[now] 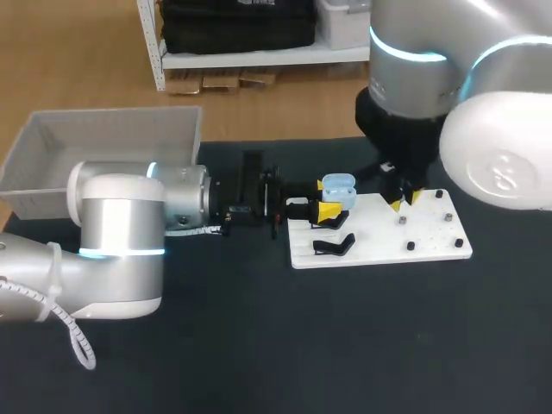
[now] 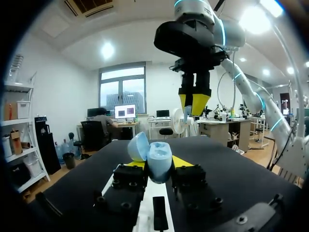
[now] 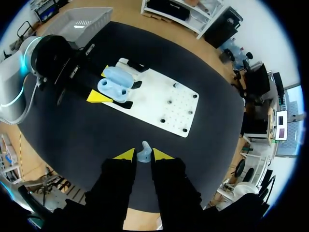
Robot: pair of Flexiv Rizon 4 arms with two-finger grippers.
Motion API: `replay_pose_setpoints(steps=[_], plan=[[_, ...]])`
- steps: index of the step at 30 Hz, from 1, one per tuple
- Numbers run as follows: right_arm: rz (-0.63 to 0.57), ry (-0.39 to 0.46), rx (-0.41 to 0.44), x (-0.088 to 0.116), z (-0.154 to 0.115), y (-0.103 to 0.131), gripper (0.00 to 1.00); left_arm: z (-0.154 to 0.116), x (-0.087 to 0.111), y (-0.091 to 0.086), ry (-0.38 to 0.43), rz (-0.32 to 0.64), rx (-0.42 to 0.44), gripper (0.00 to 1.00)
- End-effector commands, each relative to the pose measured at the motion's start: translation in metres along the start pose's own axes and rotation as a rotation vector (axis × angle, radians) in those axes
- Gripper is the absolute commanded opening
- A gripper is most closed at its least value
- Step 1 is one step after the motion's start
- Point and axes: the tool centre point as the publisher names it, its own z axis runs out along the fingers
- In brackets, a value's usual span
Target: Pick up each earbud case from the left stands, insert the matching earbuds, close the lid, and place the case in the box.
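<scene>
The left claw (image 1: 326,211) is clamped on the open pale-blue plastic earbud case (image 1: 338,190) over the white pegged board (image 1: 379,246). At its three o'clock, the right claw (image 3: 144,154) pinches a tiny pale-blue earbud (image 3: 143,151). A misaligned descent could jam or drop it.

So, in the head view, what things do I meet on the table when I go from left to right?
Pale grey plastic box → open light-blue earbud case → right gripper with yellow tips → rightmost small black peg.
</scene>
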Motion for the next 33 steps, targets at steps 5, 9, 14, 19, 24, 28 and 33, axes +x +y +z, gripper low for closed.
replay_pose_setpoints(steps=[5, 9, 14, 19, 24, 28, 33], plan=[[0.000, 0.001, 0.000, 0.000, -0.001, 0.000, 0.00, 0.000, 0.001, 0.000, -0.005, 0.003, -0.003, 0.00], [0.097, -0.029, -0.034, -0.008, -0.007, 0.009, 0.00, 0.000, 0.001, 0.000, -0.005, 0.003, -0.003, 0.00], [0.334, 0.003, -0.058, -0.028, -0.012, 0.030, 0.00, 0.000, 0.001, 0.000, -0.005, 0.003, -0.003, 0.00], [0.512, 0.085, -0.009, -0.037, -0.013, 0.037, 0.00, 0.000, 0.001, 0.000, -0.005, 0.003, -0.003, 0.00], [0.624, 0.092, 0.012, -0.044, -0.011, 0.041, 0.00, 0.000, 0.001, 0.000, -0.005, 0.003, -0.003, 0.00], [0.673, 0.091, -0.006, -0.045, -0.007, 0.043, 0.00, 0.000, 0.001, 0.000, -0.005, 0.003, -0.003, 0.00], [0.673, 0.091, -0.006, -0.045, -0.007, 0.043, 0.00, 0.000, 0.001, 0.000, -0.005, 0.003, -0.003, 0.00]])
